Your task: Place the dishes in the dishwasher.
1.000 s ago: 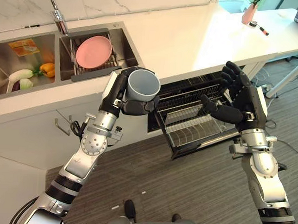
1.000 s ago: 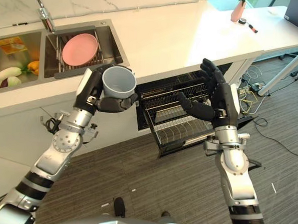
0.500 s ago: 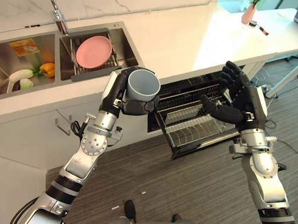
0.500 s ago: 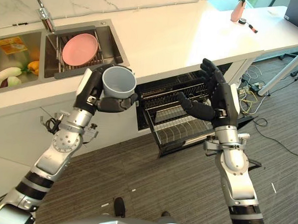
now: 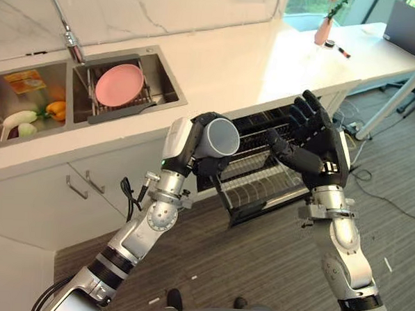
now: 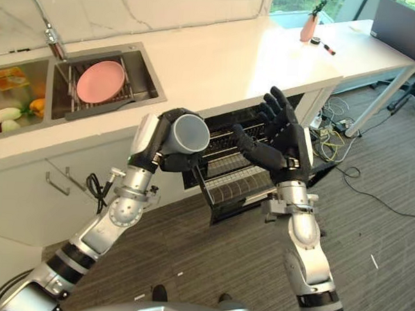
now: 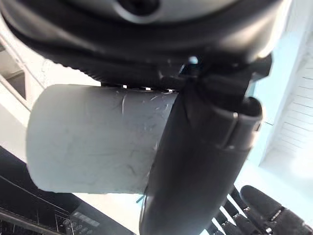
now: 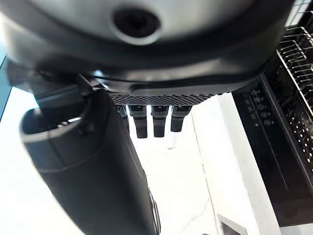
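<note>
My left hand [image 5: 186, 144] is shut on a grey-blue cup [image 5: 220, 137], also seen as the cup [image 7: 93, 139] in the left wrist view, held tilted with its mouth toward the right, just in front of the counter edge. Below and to its right the dishwasher's wire rack [image 5: 262, 183] is pulled out under the counter. My right hand [image 5: 316, 137] hovers open above the rack's right side, fingers spread, thumb pointing at the cup. A pink plate [image 5: 118, 85] leans in the sink's drying rack [image 5: 98, 108].
The white counter [image 5: 226, 59] runs across the back, with a tap [image 5: 71, 40] and a second basin holding vegetables [image 5: 28, 118]. A pink vase [image 5: 324, 29] stands at the far right. Cupboard handles [image 5: 84, 184] show below. Grey carpet [image 5: 257, 269] lies in front.
The camera has shifted. My left hand has carried the cup to the right, closer to the rack, and tipped its mouth sideways. The right hand stays open over the rack.
</note>
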